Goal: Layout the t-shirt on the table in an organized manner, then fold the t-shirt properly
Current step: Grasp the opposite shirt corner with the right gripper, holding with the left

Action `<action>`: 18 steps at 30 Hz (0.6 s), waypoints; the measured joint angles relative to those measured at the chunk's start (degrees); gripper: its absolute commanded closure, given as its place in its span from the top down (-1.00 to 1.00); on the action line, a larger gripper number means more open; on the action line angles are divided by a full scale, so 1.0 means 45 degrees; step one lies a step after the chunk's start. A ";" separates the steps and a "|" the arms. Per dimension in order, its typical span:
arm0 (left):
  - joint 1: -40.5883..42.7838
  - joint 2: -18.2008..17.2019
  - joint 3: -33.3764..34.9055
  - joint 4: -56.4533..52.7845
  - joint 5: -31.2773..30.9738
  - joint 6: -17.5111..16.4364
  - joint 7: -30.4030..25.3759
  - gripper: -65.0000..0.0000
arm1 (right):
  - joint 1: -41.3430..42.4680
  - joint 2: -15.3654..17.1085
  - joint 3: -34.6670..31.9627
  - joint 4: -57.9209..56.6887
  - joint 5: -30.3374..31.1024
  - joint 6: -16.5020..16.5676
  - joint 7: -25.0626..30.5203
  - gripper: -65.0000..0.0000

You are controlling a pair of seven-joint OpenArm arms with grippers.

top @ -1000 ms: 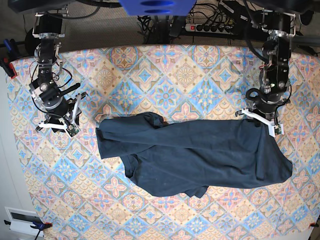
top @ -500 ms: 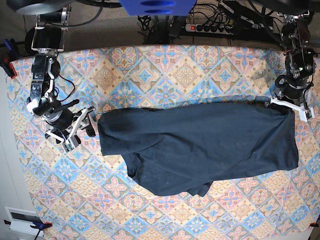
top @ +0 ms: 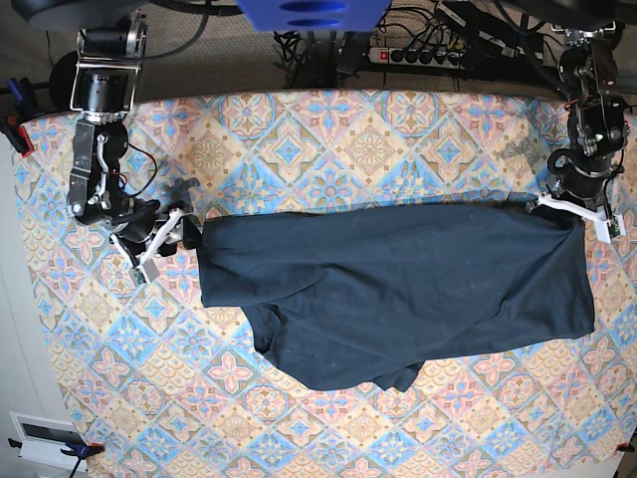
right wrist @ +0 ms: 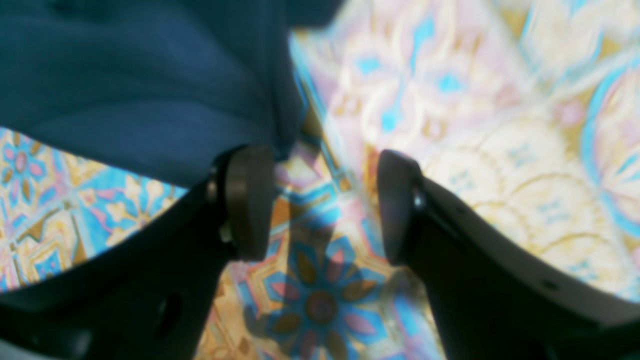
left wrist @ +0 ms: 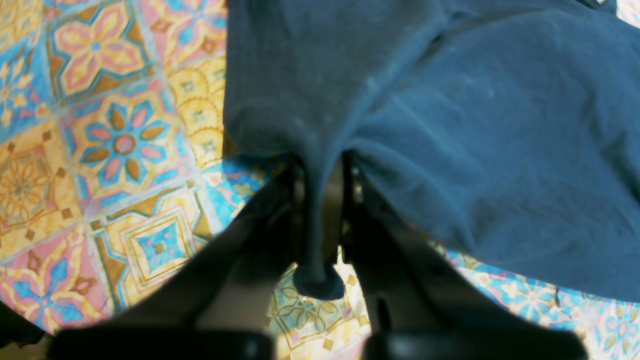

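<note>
So the left gripper (left wrist: 320, 220) pinches the t-shirt (top: 398, 289) corner at 3 o'clock, likely to tension it flat on the table (top: 328, 129). The right gripper (right wrist: 320, 205), jaws wide and empty, sits at the 9 o'clock edge, seemingly lining up a grab.

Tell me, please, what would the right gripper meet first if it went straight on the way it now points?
Most likely the t-shirt: the open right gripper points at its near edge, over bare table. Depth is unclear.

Both arms are black, jointed links with thin black cables looping beside them, each ending in white brackets. The right pincer (right wrist: 320, 205) has matte black fingers (right wrist: 247, 200) with rounded, dark brown pads. The left pincer (left wrist: 320, 210) has the same black fingers.
</note>
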 measured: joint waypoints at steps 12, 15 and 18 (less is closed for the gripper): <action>0.0000 0.0005 0.0000 0.0000 0.0000 0.0000 0.0005 -1.00 | 0.0058 -0.0767 -0.0971 -0.0102 0.0146 0.0010 0.0141 -0.20; 0.0005 0.0005 0.0000 0.0000 0.0015 0.0000 0.0005 -1.00 | 0.0063 -0.1005 -0.1035 -0.0287 0.0287 0.0058 0.0121 -0.68; 0.0000 0.0005 0.0000 0.0000 0.0039 0.0000 0.0005 -1.00 | 0.0063 -0.0797 -0.0865 -0.0534 0.0160 0.0034 0.0049 -1.00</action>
